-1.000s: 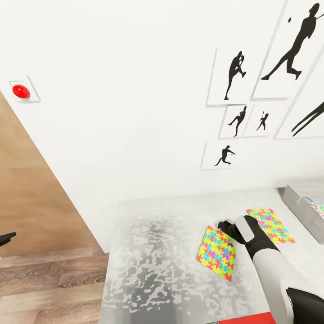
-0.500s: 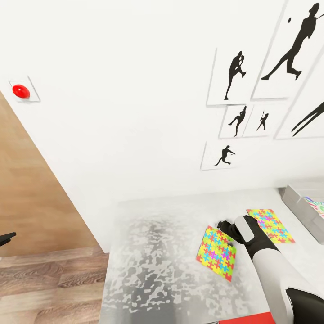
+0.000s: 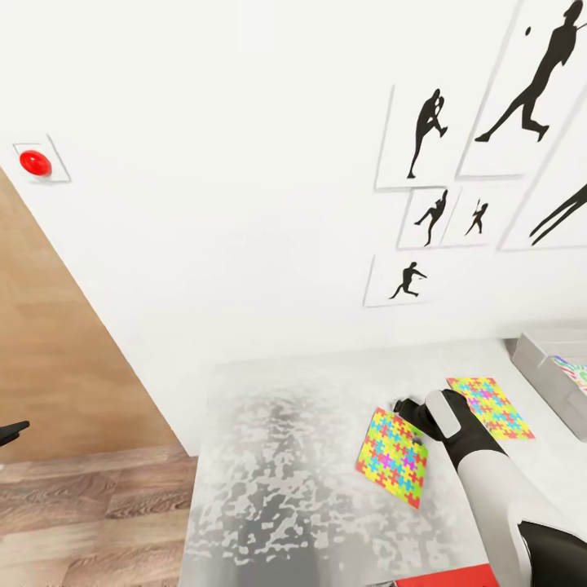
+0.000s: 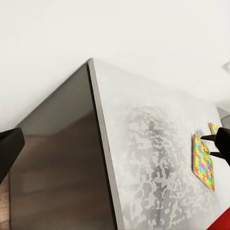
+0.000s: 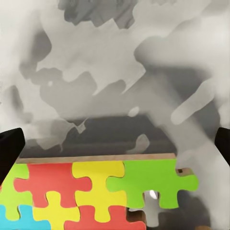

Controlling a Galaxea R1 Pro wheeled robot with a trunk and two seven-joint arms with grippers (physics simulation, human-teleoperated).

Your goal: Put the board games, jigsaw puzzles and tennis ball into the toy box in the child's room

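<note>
1. Head view, against a second ago: only the picture has crept a little (the red button (image 3: 35, 163) on the wall sits slightly higher and further left), so the camera has nudged. The right gripper (image 3: 408, 408) and both puzzles hold their places.
2. Near puzzle (image 3: 392, 456) lies flat on the table (image 3: 277, 489), on the side of the right gripper away from the toy box (image 3: 548, 371). The second puzzle (image 3: 491, 407) lies between the gripper and the toy box.
3. Right wrist view: dark fingertips (image 5: 9, 151) stand wide apart at either edge, the puzzle's (image 5: 96, 194) rim between them, nothing gripped.
4. Left gripper (image 3: 12, 430): just a dark tip, well off the table's far end; I cannot tell if it is parted or closed.
5. Toy box has something colourful inside, at the picture's edge.
6. Judgement: no progress this second; the arm is poised at the near puzzle's edge, grasp not yet made. Thin board flat on the table looks awkward to pinch.
</note>
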